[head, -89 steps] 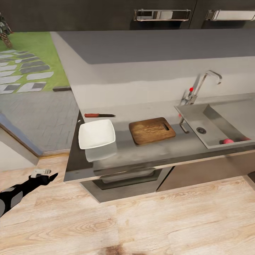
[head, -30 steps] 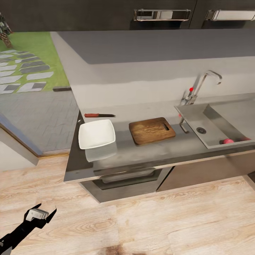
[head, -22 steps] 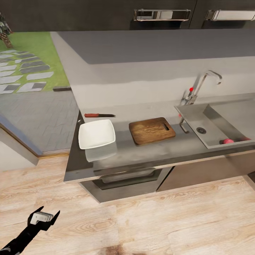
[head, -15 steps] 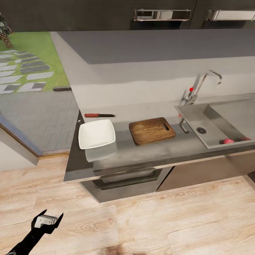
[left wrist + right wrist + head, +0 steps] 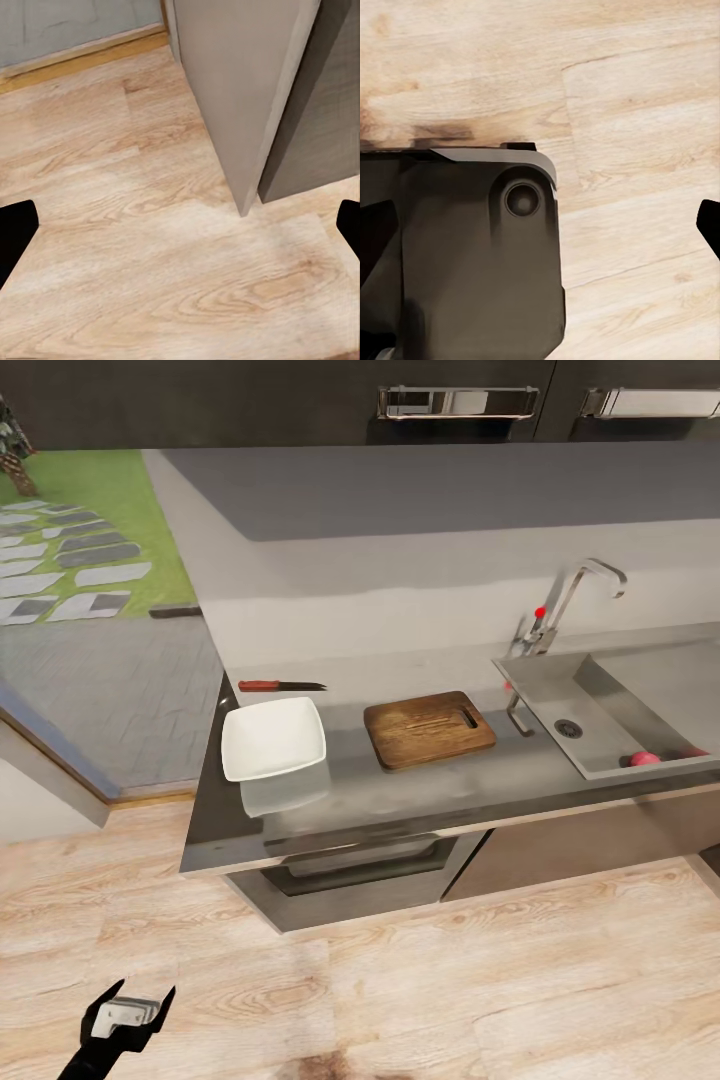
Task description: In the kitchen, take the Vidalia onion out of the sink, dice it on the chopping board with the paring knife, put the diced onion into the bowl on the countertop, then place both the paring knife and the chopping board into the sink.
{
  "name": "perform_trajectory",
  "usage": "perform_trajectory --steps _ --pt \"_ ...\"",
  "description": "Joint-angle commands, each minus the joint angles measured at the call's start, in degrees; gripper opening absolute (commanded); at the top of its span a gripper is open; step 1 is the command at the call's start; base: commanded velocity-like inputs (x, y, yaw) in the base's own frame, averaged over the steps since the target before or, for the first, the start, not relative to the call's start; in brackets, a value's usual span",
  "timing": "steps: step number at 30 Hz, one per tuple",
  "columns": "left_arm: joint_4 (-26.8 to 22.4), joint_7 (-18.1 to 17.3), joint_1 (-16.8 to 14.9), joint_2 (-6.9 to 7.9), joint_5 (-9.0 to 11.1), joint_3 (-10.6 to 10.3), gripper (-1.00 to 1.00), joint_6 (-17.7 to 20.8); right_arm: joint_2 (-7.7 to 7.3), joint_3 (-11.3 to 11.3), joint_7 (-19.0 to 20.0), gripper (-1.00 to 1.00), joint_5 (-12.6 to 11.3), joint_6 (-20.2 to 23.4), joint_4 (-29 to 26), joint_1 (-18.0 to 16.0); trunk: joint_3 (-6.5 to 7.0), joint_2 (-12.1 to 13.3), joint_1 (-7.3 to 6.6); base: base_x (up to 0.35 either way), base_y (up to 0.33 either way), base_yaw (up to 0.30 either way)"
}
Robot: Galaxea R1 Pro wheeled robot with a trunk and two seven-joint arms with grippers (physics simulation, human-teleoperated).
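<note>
Wood floor [image 5: 420, 1000] lies under us; our left gripper [image 5: 128, 1008] hangs low beside the counter [image 5: 420, 785], spread wide, empty; our right gripper's [image 5: 540, 217] spread we cannot tell.

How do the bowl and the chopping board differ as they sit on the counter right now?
The bowl is glossy white; the chopping board is brown wood with grain. The bowl is hollow, the board flat with a slot hole. The bowl sits farther from the sink. Both are empty on the countertop.

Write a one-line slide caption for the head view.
Vidalia onion waits in the sink; chopping board, bowl and paring knife sit on the countertop, left gripper low.
</note>
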Motion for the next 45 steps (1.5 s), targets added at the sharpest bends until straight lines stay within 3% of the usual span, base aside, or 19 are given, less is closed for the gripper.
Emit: perform_trajectory --steps 1,4,13,23,45 --pt "0.2 1.1 0.4 -0.34 -0.4 0.5 1.0 -1.1 0.0 0.3 -0.5 1.0 0.2 -0.1 0.0 0.0 -0.08 -0.1 0.03 0.0 0.0 0.0" --pt "0.2 4.0 1.7 -1.55 -0.4 0.5 1.0 -2.3 0.03 0.3 -0.5 1.0 0.2 -0.1 0.0 0.0 -0.08 -0.1 0.03 0.0 0.0 0.0" --pt "0.2 8.6 3.2 -2.69 -0.3 0.5 1.0 -4.5 0.02 0.3 -0.5 1.0 0.2 -0.1 0.0 0.0 -0.08 -0.1 0.03 0.0 0.0 0.0" --pt "0.2 9.3 5.0 -3.94 -0.2 0.5 1.0 -8.3 0.01 0.3 -0.5 1.0 0.2 -0.1 0.0 0.0 -0.08 -0.1 0.03 0.0 0.0 0.0" --pt "0.1 9.4 5.5 -4.09 -0.2 0.6 1.0 -8.3 -0.01 0.1 -0.5 1.0 0.1 -0.1 -0.1 0.0 -0.08 -0.1 0.03 0.0 0.03 0.0"
